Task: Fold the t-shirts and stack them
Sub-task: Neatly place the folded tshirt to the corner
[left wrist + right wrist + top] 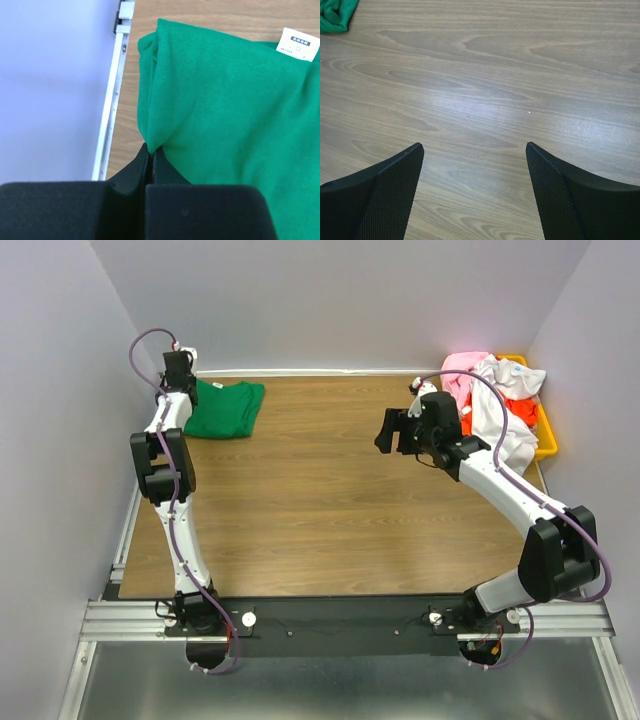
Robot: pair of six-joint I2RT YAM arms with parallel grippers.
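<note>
left wrist: label point(298, 43) on green t-shirt point(225, 115)

Open passage runs down the middle of the brown wood-grain table point(320, 520), from near edge to far edge; you can cross it freely. A folded bright green cloth t-shirt point(228, 410) fills the far left corner, the white-and-black left arm point(165, 465) standing along the left edge. A yellow-orange plastic bin point(548, 440) heaped with pink, white and orange-red t-shirts point(492, 405) blocks the far right corner, the right arm point(500, 480) slanting before it.
</note>
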